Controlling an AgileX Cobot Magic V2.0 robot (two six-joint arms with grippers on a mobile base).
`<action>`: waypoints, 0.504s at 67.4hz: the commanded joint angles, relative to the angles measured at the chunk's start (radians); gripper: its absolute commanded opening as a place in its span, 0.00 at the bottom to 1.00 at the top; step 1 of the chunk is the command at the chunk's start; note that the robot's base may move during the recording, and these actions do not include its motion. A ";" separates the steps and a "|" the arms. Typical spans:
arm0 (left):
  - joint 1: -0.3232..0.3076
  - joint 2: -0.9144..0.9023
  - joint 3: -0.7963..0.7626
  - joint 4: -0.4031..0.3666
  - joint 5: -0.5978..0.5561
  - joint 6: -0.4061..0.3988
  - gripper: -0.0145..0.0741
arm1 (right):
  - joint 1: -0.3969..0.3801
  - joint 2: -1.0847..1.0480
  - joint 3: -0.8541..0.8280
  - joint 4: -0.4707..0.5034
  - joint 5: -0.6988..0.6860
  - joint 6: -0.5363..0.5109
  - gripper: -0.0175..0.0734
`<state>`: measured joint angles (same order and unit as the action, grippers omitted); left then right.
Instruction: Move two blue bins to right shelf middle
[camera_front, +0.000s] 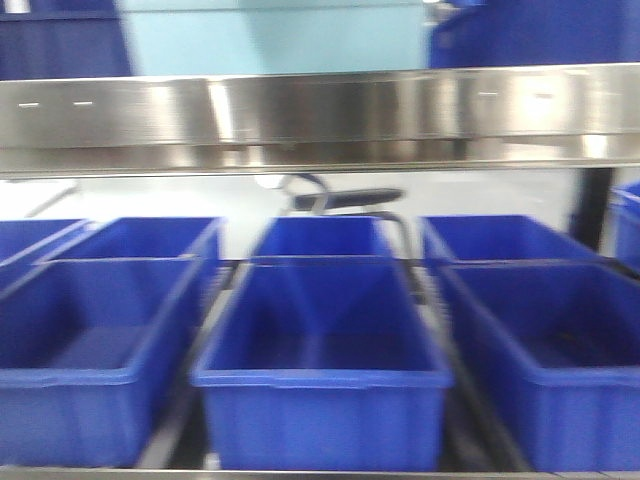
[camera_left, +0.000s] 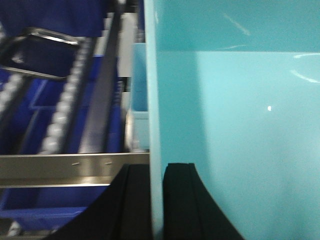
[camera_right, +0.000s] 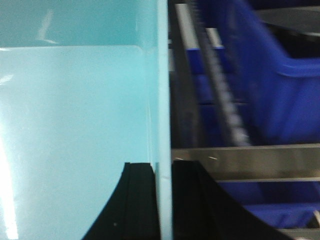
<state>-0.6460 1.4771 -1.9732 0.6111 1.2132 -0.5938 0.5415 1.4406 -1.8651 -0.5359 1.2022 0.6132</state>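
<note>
Pinching a light-blue bin (camera_left: 240, 130) wall between left gripper (camera_left: 156, 172) fingers (camera_left: 180, 205). Clamping another wall with right gripper (camera_right: 164, 170) fingers (camera_right: 137, 205), near dark blue bins (camera_front: 320, 350) on a shelf (camera_front: 320, 110).

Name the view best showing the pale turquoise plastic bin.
Left wrist view: the pale turquoise plastic bin dominates it, wall clamped by left gripper. Right wrist shows its opposite wall, right gripper clamped; front view only a blurred patch.
</note>
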 joint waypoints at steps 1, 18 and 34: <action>-0.007 -0.012 -0.012 0.006 -0.037 0.010 0.04 | 0.000 -0.007 -0.008 -0.037 -0.034 -0.002 0.01; -0.007 -0.012 -0.012 0.006 -0.037 0.010 0.04 | 0.000 -0.007 -0.008 -0.037 -0.034 -0.002 0.01; -0.007 -0.012 -0.012 0.006 -0.037 0.010 0.04 | 0.000 -0.007 -0.008 -0.037 -0.034 -0.002 0.01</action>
<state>-0.6460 1.4752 -1.9732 0.6129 1.2192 -0.5938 0.5415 1.4406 -1.8651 -0.5320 1.2001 0.6132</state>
